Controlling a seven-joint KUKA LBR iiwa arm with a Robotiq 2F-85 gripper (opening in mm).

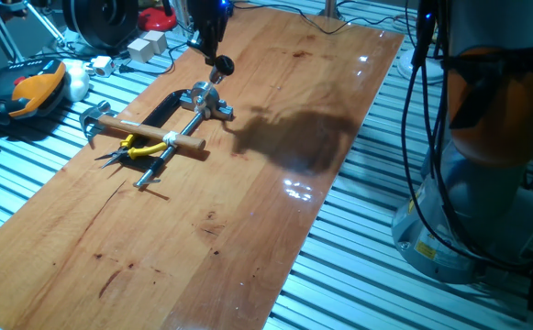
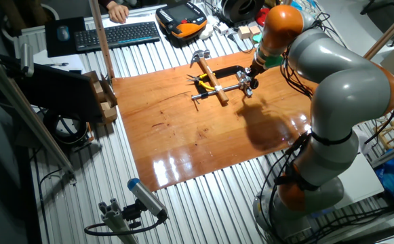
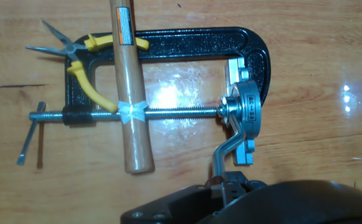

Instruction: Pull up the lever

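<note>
End effector [image 1: 214,48] over the lever [image 1: 216,76] knob, grip state unclear, hammer [image 1: 138,129] and pliers [image 1: 133,149] on wooden worktop [image 1: 248,202]

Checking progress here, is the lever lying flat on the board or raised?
Raised: the lever slants up from its bracket, knob at the gripper.

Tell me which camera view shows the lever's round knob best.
One fixed view shows it best: the knob sits clear, right under the pincer. In the other fixed view the lever is tiny, its knob hard to pick out. The hand view shows only the bent rod; the hand hides the knob.
</note>
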